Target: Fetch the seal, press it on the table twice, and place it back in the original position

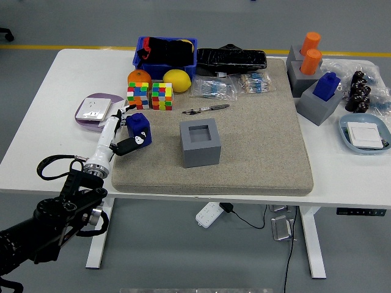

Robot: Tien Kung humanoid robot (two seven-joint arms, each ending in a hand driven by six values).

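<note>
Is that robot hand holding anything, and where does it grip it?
Yes. The left robot hand holds a blue stamp, gripped around its lower body from the left side.

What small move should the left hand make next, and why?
Probably press straight down. The left hand grips the blue seal over the mat's left part, away from the empty grey holder, so stamping seems due rather than returning.

left robot hand [120, 133] grips blue seal [138, 128] | over mat [256, 146] left edge | grey holder [200, 143] empty
</note>
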